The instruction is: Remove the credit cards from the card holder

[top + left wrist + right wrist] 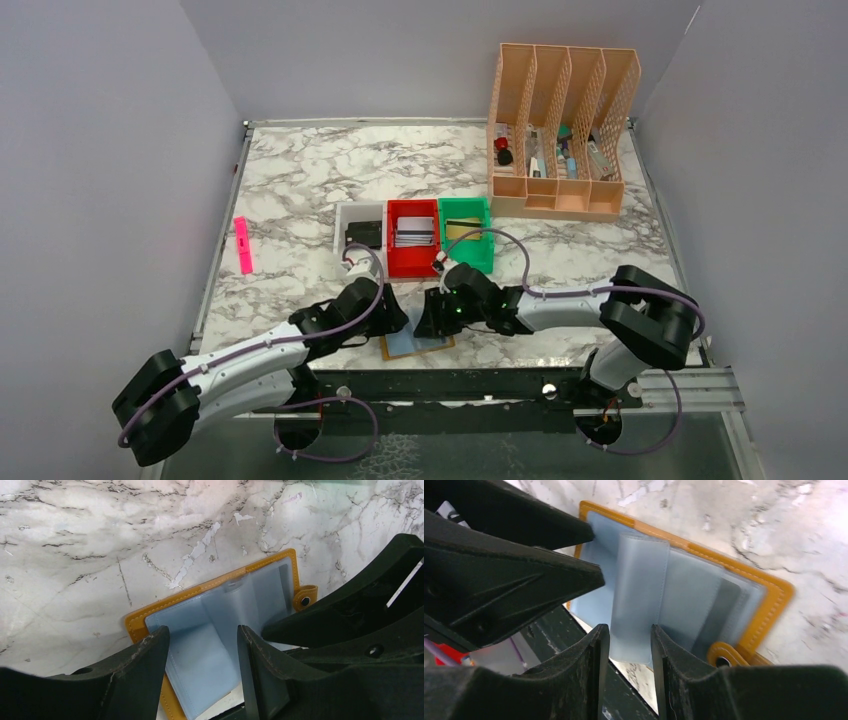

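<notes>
The card holder lies open on the marble near the table's front edge: tan-brown cover, pale blue sleeves, snap tab. My left gripper is open, its jaws spread just above the left sleeves. My right gripper is open with a narrow gap, one jaw on each side of the near edge of a raised sleeve flap. A grey strip shows through a sleeve by the tab; I cannot tell whether it is a card. In the top view both grippers meet over the holder.
White, red and green bins stand behind the holder, with cards in them. A pink object lies at the left. An orange file rack stands at the back right. The black front rail runs right beside the holder.
</notes>
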You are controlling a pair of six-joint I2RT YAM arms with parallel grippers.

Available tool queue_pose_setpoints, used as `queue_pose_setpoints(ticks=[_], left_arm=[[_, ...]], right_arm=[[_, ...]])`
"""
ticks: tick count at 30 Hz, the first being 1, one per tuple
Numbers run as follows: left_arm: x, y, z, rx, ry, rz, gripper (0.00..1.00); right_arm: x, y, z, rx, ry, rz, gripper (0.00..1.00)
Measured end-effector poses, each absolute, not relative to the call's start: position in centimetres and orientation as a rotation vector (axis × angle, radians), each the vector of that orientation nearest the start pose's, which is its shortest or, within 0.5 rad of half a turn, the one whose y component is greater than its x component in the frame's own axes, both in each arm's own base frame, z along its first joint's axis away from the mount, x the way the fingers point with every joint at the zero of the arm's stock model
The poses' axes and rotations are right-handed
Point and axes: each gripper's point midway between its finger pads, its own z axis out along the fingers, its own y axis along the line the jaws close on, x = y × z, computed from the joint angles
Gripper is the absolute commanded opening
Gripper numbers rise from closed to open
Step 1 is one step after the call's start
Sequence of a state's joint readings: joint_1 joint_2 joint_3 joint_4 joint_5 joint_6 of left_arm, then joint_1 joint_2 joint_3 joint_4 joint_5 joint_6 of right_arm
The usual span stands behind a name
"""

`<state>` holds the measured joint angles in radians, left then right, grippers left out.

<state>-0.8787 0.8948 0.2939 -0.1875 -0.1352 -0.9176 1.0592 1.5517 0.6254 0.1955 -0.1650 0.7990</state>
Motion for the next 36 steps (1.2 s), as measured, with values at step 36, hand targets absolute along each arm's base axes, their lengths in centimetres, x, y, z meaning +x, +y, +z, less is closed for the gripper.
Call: queue_pose_setpoints(ticks=[36], left_arm=[[14.4,-17.4,3.4,-0.19,2.444,-0.653,0.6]], right_arm=[[13.5,33.2,4.4,-0.419,2.534,0.933,0.45]])
